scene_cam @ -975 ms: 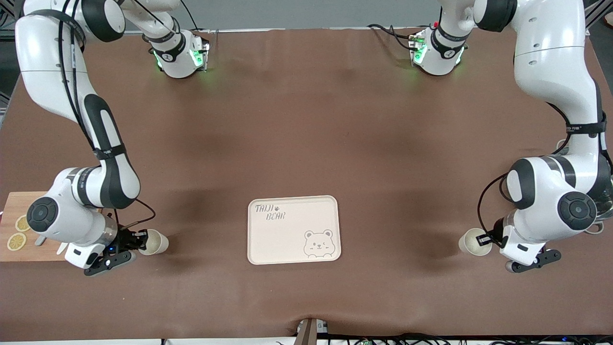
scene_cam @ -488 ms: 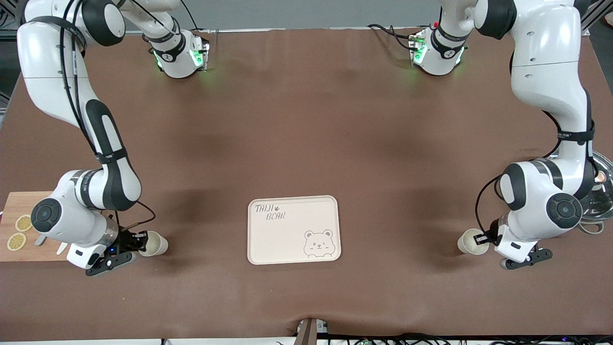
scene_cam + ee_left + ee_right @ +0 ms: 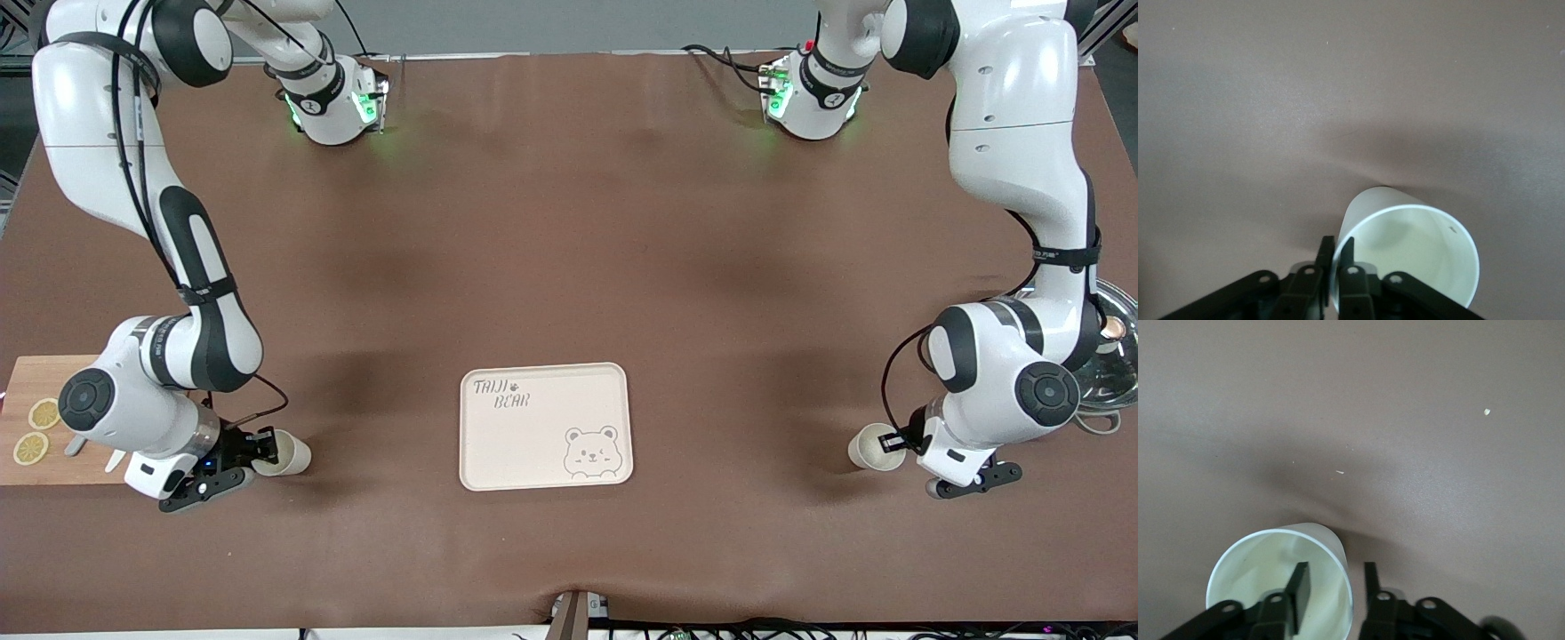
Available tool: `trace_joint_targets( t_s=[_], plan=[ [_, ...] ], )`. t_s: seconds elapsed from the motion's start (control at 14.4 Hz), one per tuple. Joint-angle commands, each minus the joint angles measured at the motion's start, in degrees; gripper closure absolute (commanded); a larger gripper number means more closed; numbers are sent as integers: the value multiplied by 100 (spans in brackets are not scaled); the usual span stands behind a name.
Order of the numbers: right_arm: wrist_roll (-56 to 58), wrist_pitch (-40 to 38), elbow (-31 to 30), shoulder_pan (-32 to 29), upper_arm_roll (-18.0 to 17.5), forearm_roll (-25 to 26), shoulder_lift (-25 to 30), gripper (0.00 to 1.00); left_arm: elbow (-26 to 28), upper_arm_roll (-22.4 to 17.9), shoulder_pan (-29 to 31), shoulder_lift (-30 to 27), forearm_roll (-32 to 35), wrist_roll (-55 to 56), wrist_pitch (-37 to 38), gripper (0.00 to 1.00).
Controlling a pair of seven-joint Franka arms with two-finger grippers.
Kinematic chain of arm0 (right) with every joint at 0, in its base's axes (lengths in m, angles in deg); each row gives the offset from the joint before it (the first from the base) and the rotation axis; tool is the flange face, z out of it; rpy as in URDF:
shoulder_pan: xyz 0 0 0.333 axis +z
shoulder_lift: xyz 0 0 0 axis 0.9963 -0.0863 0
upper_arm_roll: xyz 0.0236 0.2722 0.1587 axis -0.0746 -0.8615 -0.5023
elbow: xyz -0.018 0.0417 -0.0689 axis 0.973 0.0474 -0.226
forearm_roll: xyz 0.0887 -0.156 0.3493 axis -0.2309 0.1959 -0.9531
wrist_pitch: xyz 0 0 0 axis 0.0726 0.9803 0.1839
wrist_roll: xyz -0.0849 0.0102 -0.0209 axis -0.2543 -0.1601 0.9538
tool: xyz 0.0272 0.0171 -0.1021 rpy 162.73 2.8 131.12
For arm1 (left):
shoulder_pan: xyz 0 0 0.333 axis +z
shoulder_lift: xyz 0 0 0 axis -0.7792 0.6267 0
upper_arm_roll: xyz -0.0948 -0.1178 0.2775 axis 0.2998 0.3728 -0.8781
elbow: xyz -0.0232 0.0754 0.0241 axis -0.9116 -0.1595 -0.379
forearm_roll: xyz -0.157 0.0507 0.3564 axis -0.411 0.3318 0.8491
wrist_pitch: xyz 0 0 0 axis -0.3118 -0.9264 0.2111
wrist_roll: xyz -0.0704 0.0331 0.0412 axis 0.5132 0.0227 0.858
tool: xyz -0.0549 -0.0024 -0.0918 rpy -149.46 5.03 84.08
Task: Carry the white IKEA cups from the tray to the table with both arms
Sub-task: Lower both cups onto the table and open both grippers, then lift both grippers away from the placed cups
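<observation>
One white cup (image 3: 289, 455) stands on the brown table toward the right arm's end, level with the tray. My right gripper (image 3: 263, 447) is low beside it. In the right wrist view the gripper (image 3: 1335, 577) is open, one finger inside the cup (image 3: 1261, 563) and one outside, straddling its wall. The other white cup (image 3: 868, 447) stands toward the left arm's end. My left gripper (image 3: 892, 441) is at its rim. In the left wrist view the gripper (image 3: 1337, 250) is shut on that cup's (image 3: 1411, 250) wall, one finger inside and one outside.
The bear-printed tray (image 3: 524, 444) lies midway between the two cups. A wooden board (image 3: 27, 378) with lemon slices (image 3: 42, 414) is at the right arm's end. A pot with a glass lid (image 3: 1111, 356) sits at the left arm's end, partly hidden by the arm.
My left gripper and its cup have shifted a little toward the tray. My right gripper and its cup have barely moved.
</observation>
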Motion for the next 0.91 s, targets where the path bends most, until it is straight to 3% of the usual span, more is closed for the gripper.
trace_joint_targets(
  t_s=[0.0,0.14,0.21,0.49,0.84],
  plan=[
    [25,37,34,-78,-79,-81,-29,0,3,36,49,35,-159,-208,-72,44],
    [25,29,69,-87,-79,-81,-29,0,-6,36,49,-27,-150,-216,-72,11],
    [16,11,95,-87,-79,-81,-29,0,-14,36,40,-79,-150,-217,-72,0],
    [-19,-268,244,-60,-88,-55,50,0,-14,28,5,-474,-159,-208,-45,0],
    [-799,-1841,991,-16,-88,6,217,0,12,45,-4,-1195,-141,-225,463,0]
  ],
)
